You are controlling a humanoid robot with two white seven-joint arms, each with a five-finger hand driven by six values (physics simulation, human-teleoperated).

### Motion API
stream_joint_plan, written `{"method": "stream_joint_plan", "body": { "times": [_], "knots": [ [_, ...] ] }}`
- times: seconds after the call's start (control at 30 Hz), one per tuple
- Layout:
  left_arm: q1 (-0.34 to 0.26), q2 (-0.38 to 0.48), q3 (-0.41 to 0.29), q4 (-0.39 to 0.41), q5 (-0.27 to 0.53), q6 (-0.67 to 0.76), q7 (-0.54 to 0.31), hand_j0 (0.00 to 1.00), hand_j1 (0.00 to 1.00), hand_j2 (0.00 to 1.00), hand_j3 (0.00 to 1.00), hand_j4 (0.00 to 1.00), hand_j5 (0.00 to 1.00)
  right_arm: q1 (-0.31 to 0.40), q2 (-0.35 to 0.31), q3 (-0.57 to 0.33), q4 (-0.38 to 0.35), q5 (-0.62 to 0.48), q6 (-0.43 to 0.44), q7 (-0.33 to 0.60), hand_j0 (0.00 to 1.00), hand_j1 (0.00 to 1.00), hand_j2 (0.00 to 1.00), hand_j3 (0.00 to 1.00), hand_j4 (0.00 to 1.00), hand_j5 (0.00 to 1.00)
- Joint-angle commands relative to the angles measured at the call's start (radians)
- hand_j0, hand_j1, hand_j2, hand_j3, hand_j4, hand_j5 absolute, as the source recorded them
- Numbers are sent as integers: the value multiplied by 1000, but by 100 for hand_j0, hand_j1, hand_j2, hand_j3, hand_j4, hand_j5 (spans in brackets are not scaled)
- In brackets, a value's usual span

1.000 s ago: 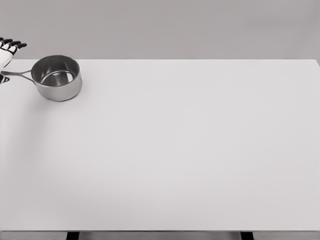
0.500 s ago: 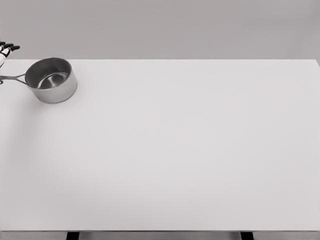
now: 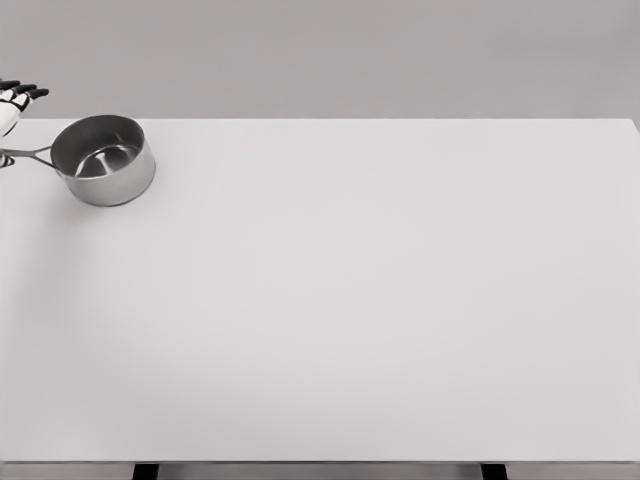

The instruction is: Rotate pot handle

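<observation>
- The pot stands upright at the far left corner of the table, a shiny steel saucepan with its round mouth facing up and nothing to be seen inside but the bright bottom
- Its handle is a thin metal bar that sticks out from the pot's left side toward the left edge of the picture, nearly level, and runs out of view there
- The left hand shows just above and behind the outer end of the handle, at the very left edge of the view, close to the handle
- Only a small part of this hand is in view: a bit of white palm and a few dark fingertips lying side by side and pointing to the right, toward the pot
- Whether the hand grips the handle or only hovers by it cannot be told, since the place where they would meet is cut off by the picture's edge
- The hand sits higher than the pot's rim, over the table's back left corner, and its arm is out of view
</observation>
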Motion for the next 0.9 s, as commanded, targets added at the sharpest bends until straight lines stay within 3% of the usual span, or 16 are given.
{"method": "stream_joint_plan", "body": {
  "times": [0.0, 0.63, 0.87],
  "knots": [
    [0, -3, 2, -1, 6, -1, 1, 100, 100, 100, 100, 100, 100, 0, 0, 0, 0, -1, 0, 0, 100, 100, 100, 100, 100, 100],
    [2, -9, -10, -2, 14, -1, 1, 100, 100, 100, 100, 100, 100, 0, 0, 0, 0, -1, 0, 0, 100, 100, 100, 100, 100, 100],
    [9, -4, -9, -41, 20, -1, 2, 100, 100, 100, 100, 100, 100, 0, 0, 0, 0, -1, 0, 0, 100, 100, 100, 100, 100, 100]
  ]
}}
